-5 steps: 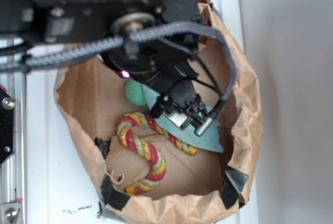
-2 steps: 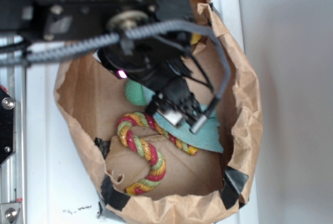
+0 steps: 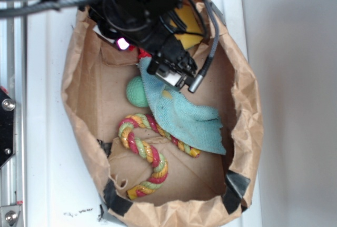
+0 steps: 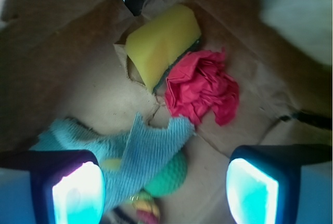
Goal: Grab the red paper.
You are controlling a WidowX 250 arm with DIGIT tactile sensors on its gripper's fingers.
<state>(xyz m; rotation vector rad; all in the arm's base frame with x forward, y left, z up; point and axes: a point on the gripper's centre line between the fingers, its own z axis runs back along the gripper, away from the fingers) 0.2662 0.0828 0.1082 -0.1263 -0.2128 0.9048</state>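
The red paper (image 4: 202, 86) is a crumpled bright red wad on the bag floor, touching the yellow sponge (image 4: 161, 44). In the exterior view only a sliver of the red paper (image 3: 143, 54) shows under the arm. My gripper (image 4: 165, 190) is open and empty, its two fingers wide apart. It hovers above the blue cloth (image 4: 140, 151) and the green ball (image 4: 167, 174), short of the red paper. In the exterior view the gripper (image 3: 175, 77) sits over the top of the cloth (image 3: 184, 116).
Everything lies inside a brown paper bag (image 3: 247, 106) with tall crumpled walls. A red-yellow-green rope toy (image 3: 145, 153) lies at the near side. The green ball (image 3: 136, 92) is left of the cloth. The sponge (image 3: 189, 27) lies at the far wall.
The arm has moved toward the far side of the bag, uncovering the blue cloth and green ball. The gripper stays open.
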